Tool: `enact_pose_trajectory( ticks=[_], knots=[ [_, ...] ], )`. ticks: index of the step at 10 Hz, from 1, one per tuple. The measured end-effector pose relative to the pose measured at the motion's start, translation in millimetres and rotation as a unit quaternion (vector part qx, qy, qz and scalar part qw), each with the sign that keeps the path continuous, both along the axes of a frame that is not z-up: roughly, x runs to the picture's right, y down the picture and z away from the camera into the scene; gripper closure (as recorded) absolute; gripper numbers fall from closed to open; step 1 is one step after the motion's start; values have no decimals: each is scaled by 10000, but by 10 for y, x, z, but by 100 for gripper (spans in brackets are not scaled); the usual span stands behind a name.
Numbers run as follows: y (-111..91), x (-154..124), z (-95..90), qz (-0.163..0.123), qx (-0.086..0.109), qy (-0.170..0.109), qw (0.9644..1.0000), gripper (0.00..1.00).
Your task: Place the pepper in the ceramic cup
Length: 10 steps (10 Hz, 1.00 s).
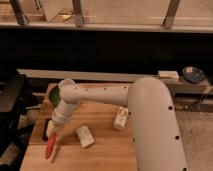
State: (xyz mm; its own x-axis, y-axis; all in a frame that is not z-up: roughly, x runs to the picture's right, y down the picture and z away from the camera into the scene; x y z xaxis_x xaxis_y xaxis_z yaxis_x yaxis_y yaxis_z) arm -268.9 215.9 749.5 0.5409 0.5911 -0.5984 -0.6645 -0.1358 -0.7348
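The red-orange pepper (50,148) hangs tip-down from my gripper (54,134), which is shut on its upper end, over the front left part of the wooden table (102,150). The white ceramic cup (66,84) stands at the back left of the table, behind my arm's wrist and well beyond the pepper. The gripper's fingers show blurred below the wrist.
A green bowl (53,98) sits just left of the cup, partly hidden by the arm. A black remote (45,128) lies left of the gripper. A white block (85,136) and a white bottle (120,118) lie to the right. The table's left edge is close.
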Motion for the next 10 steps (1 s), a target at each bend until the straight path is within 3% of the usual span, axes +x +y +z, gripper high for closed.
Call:
enact_pose_trajectory(
  ticks=[2, 4, 6, 10],
  knots=[
    [-357, 109, 20, 100, 522, 48, 9986, 100],
    [-915, 377, 76, 246, 1315, 294, 9906, 100],
    [-1370, 621, 49, 440, 1841, 468, 9808, 100],
    [-1406, 637, 44, 449, 1889, 471, 9798, 100]
  ],
)
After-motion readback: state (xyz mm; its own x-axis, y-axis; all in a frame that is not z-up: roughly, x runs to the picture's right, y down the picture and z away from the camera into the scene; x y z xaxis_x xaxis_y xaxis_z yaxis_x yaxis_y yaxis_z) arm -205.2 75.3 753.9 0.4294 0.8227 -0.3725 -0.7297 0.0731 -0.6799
